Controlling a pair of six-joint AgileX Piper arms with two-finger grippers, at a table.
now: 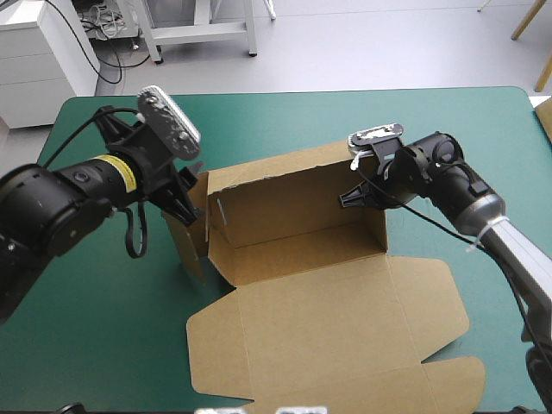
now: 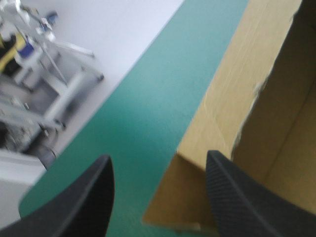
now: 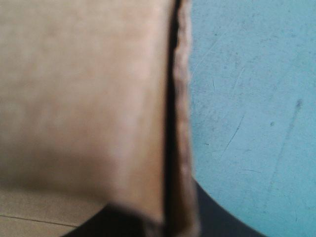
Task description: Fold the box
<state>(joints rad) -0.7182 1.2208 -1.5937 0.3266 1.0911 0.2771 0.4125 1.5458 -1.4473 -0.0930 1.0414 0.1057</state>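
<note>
Centrally on the teal-green cover (image 1: 103, 328) sits the brown box (image 1: 302, 216), its far wall and both end walls raised into an open tray, the lid lying flat toward the table's near edge. The left gripper (image 1: 183, 200) stands at the left end wall, fingers spread apart, a loose side flap (image 1: 188, 246) just under it. The right gripper (image 1: 355, 197) is pinched onto the right end wall's doubled board.

Not much besides the bench (image 1: 285, 108) really. It's got a teal-green cover (image 2: 148, 113) with rounded far corners, sitting flat and smooth. Up close the cover's pretty scuffed, thin dark scratches (image 3: 232, 140) and little specks all over it. There's also a tan sliver (image 1: 546, 121) at the bench's right edge; can't tell what it is.
</note>
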